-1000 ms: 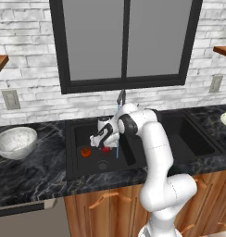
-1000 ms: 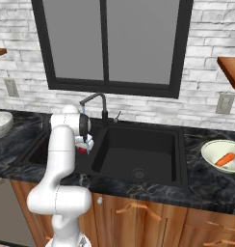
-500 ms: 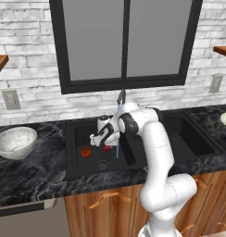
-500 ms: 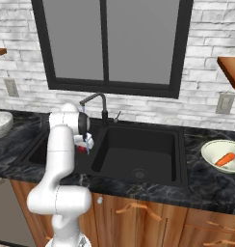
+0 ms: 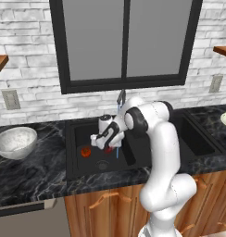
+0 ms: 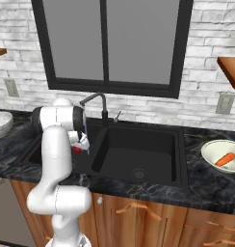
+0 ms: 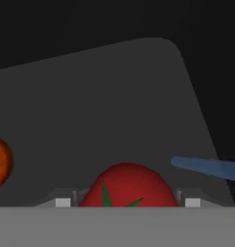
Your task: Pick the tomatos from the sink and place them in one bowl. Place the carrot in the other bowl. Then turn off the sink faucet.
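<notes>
Left base view: the arm reaches down into the left basin of the sink (image 5: 73, 139), and the gripper (image 5: 104, 142) hangs low over the basin floor. A red tomato (image 5: 109, 149) shows right at the gripper's tip, while the second tomato (image 5: 85, 151), more orange, lies apart to its left near the drain. A thin blue stream of water (image 5: 117, 139) drops from the faucet (image 5: 121, 97) just beside the hand, so the tap is on. The mottled grey bowl (image 5: 15, 141) sits on the counter well to the left of the sink. The step in hand looks like the pick of the first tomato.

Right base view: the hand (image 6: 81, 143) is mostly hidden behind the arm, with a bit of red at its tip. The carrot (image 6: 226, 158) already lies in the pale bowl (image 6: 212, 159) on the counter far right, so that part seems done.

Hand view: the red tomato (image 7: 129, 185) sits centred between the two fingertips (image 7: 62, 201), its green stalk facing the camera. The jaws stand wide, one on each side of it; they already hold it. The orange tomato (image 7: 1, 161) lies off at the left edge. Next, I judge, the jaws need to keep hold of the tomato, lift it clear and carry it to the grey bowl.
</notes>
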{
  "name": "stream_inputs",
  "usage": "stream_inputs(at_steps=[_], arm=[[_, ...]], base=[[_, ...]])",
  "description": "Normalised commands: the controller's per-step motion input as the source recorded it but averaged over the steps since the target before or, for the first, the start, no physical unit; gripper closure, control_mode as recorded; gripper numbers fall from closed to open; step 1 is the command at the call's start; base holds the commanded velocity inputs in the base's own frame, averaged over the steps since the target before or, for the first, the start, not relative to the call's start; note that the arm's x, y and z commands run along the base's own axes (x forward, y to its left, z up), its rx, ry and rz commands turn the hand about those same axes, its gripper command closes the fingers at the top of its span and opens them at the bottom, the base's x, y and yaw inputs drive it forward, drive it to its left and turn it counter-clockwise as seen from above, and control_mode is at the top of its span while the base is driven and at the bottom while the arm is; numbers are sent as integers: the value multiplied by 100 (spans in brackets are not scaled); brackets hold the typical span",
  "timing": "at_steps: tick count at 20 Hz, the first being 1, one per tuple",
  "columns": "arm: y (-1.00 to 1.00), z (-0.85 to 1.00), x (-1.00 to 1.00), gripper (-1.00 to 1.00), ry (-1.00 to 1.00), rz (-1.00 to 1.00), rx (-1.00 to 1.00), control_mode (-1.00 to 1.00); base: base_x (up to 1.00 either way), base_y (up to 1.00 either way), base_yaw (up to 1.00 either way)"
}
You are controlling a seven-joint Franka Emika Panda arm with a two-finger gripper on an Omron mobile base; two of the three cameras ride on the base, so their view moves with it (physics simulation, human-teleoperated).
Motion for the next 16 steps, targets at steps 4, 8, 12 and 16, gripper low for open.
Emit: stream_inputs(at_steps=[4,8,12,16], arm=[[0,63,-47,100,-2,-3,0,-100],[1,59,-52,100,-2,-4,0,-100],[13,57,-41,100,0,-2,0,-100],[22,58,-32,100,-1,0,0,-100]], base=[[0,0,0],[0,0,0],[0,0,0],[0,0,0]])
